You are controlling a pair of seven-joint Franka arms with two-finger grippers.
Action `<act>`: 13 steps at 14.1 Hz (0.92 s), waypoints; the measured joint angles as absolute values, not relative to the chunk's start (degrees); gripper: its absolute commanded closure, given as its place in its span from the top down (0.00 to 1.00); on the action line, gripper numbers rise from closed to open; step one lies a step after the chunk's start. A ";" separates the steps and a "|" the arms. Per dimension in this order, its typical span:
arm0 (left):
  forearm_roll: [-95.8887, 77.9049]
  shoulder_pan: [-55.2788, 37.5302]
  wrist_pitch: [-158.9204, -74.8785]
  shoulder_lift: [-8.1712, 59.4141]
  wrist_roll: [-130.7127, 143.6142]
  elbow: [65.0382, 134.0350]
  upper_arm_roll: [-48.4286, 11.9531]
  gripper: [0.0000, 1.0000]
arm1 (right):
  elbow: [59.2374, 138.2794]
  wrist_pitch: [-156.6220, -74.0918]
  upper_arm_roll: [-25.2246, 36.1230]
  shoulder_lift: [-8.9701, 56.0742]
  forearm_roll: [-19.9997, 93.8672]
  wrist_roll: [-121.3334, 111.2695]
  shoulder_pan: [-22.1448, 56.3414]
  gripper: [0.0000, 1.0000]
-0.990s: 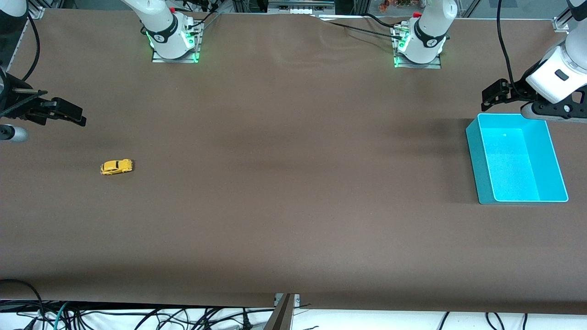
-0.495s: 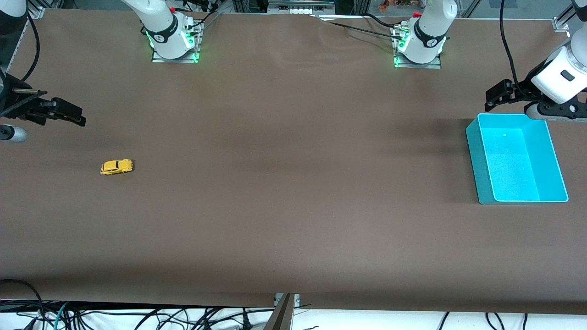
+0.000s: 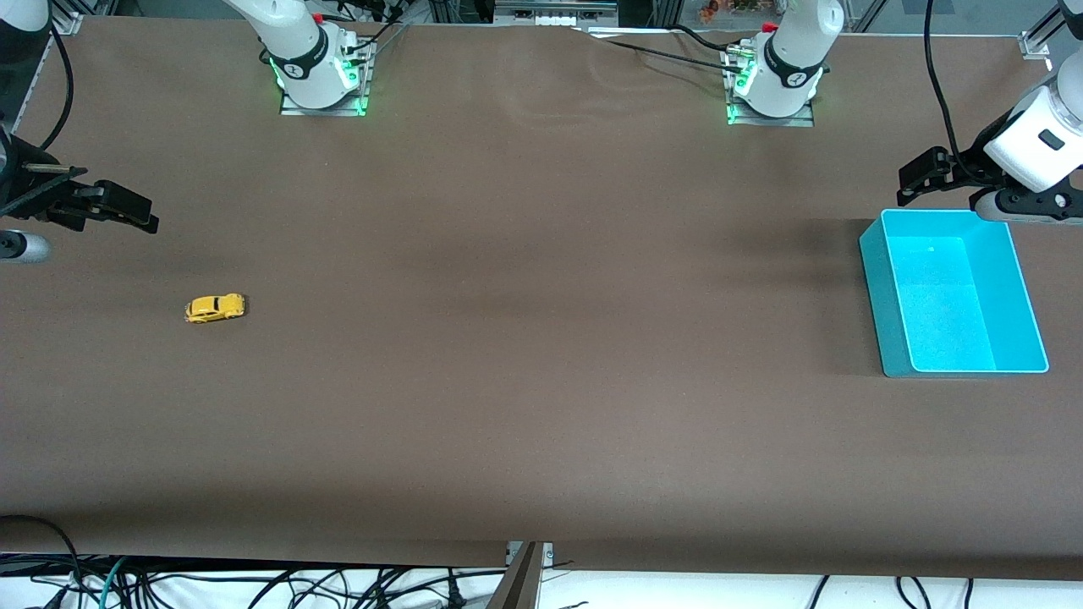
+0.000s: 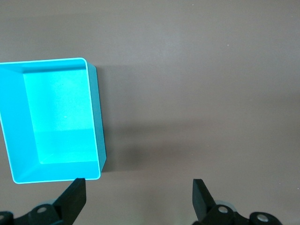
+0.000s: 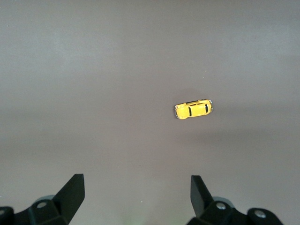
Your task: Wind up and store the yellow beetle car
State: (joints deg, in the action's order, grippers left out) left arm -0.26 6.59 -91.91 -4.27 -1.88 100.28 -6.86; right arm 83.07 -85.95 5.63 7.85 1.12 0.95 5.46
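We see the yellow beetle car [image 3: 215, 308] standing on its wheels on the bare tabletop [image 3: 541, 338], toward the right arm's end and well in from the edges, with nothing touching it. In the right wrist view the car [image 5: 193, 109] sits alone on the brown surface, apart from the fingers.

The right gripper [image 3: 127, 211] hangs over the tabletop at that same end, close to the car but not above it, its fingers spread wide and holding nothing. The left gripper [image 3: 918, 173] hovers over the tabletop by the corner of the turquoise bin [image 3: 884, 288] at the left arm's end, its fingers also spread wide and holding nothing; this arm waits. The left wrist view shows the bin [image 4: 96, 122] with nothing in it.

We judge the task to be at its very start: the car has not been picked up, no winding appears to have begun, and the bin holds nothing. Everything is left to do: grasp the car, wind it, carry it the length of the tabletop and set it inside the bin.
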 measured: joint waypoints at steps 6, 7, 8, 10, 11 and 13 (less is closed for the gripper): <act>-0.26 7.21 -91.91 -4.25 -1.88 100.29 -6.98 1.00 | 83.22 -86.70 5.79 11.33 1.13 -25.75 -0.29 1.00; -0.26 7.21 -91.91 -4.23 -1.88 100.30 -7.01 1.00 | 83.25 -87.53 5.82 12.83 1.24 -29.83 -1.79 1.00; -0.26 7.22 -91.91 -4.22 -1.88 100.31 -7.00 1.00 | 83.27 -88.06 5.82 14.38 1.24 -32.05 -2.70 1.00; -0.26 7.22 -91.91 -4.20 -1.88 100.33 -7.01 1.00 | 83.25 -88.50 5.71 16.96 1.24 -33.37 -2.88 1.00; -0.26 7.22 -91.91 -4.18 -1.88 100.35 -7.01 1.00 | 83.26 -88.53 5.47 18.19 1.16 -33.83 -2.77 1.00; -0.26 7.22 -91.91 -4.18 -1.88 100.36 -7.01 1.00 | 83.29 -88.71 5.31 20.54 0.41 -37.68 -2.74 1.00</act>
